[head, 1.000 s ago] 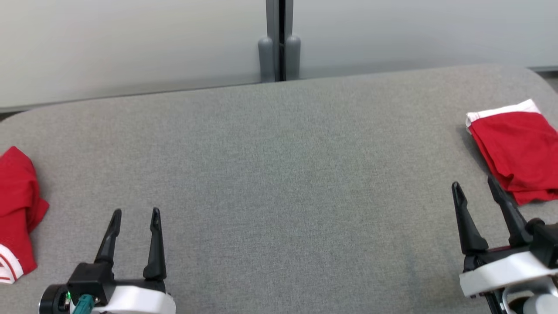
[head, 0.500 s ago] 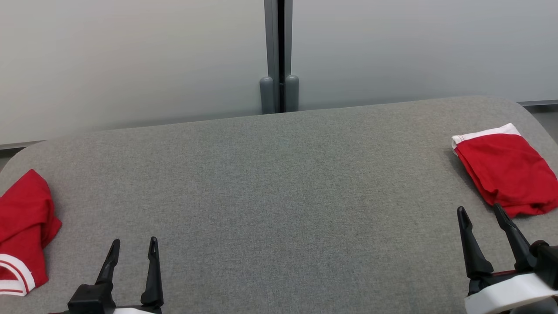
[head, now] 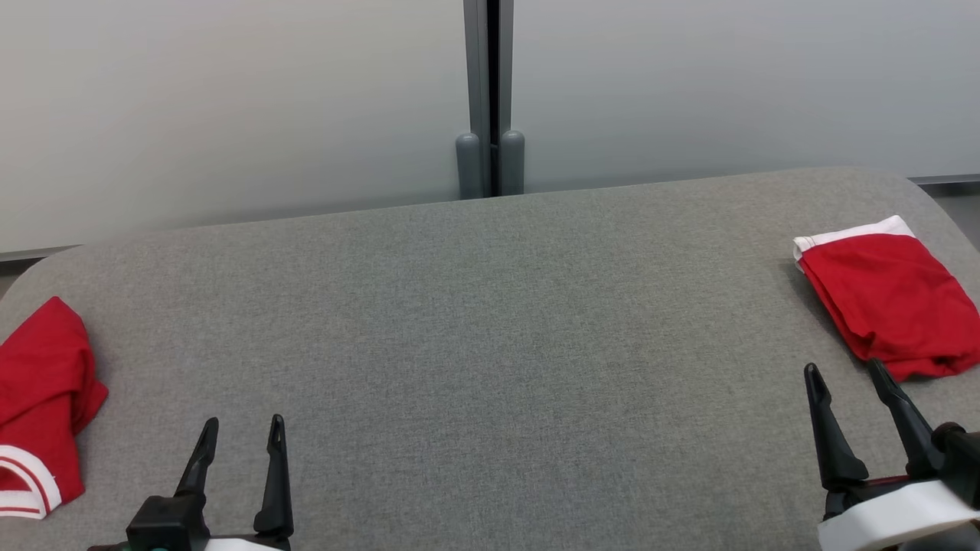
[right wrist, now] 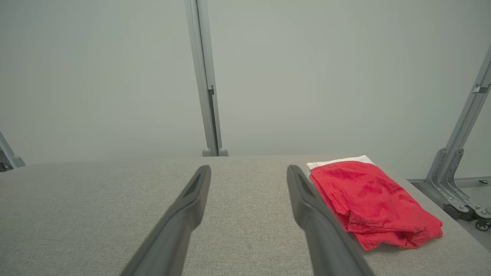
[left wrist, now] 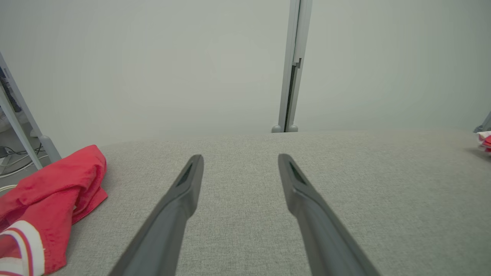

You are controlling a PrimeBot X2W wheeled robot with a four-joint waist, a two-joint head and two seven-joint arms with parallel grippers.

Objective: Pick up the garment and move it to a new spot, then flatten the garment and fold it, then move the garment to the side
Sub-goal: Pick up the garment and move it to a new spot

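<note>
Claws spread wide and empty over the grey padded table [head: 490,344], red cloth on either flank.

The left claw [head: 243,422] hovers with its fingers apart and nothing between them. The crumpled red garment [head: 42,390] lies well out to its left, bunched at the table's edge with its white-banded trim nearest the robot. The right claw [head: 843,366] is parted too. A folded red garment [head: 888,298] sits just ahead and to its right, and that one looks finished. So the left heap looks like the next job: thin, light, limp cloth that will sag and drag but won't break. The best bite is probably a raised ridge in the bunched top fold, or the firmer banded hem.
</note>
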